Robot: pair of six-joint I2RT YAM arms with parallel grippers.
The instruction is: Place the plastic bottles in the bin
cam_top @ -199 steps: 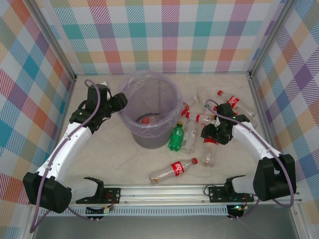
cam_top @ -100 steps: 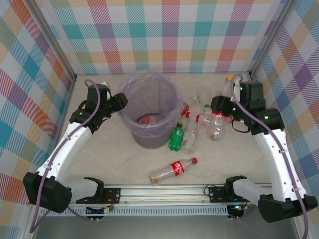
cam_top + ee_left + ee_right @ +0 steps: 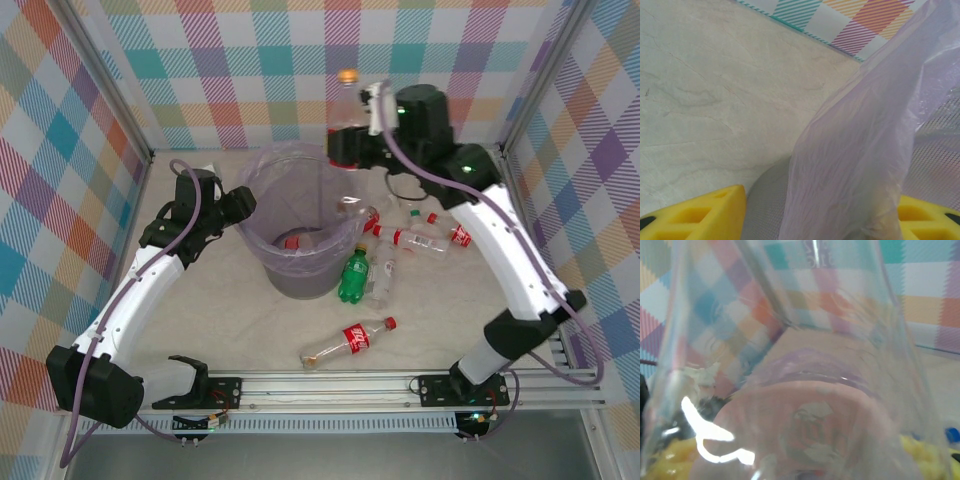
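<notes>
A clear bottle (image 3: 345,108) with an orange cap is grasped by the right claw (image 3: 347,150) and is held upright in the air, above the far rim of the bin (image 3: 262,262), cap uppermost. In the right wrist view the transparent wall of this bottle (image 3: 805,365) is seen pressed close to the lens, with a yellow finger (image 3: 932,457) at the lower right edge.

The bin is stood on the bench (image 3: 240,320) and is lined with a lavender bag (image 3: 300,165). A bottle with a red cap (image 3: 292,242) is seen lying inside it.

The left claw (image 3: 238,203) is placed at the left rim of the bin. In the left wrist view the bag (image 3: 860,150) and the grey wall are seen between its two yellow fingers (image 3: 700,212); whether the rim is clenched or merely straddled cannot be told.

A green bottle (image 3: 353,272) is stood just beside the bin on its right. A red-labelled bottle (image 3: 350,340) is laid on its side nearer the arm bases. Several more bottles with red caps (image 3: 420,238) are scattered to the right of the bin.
</notes>
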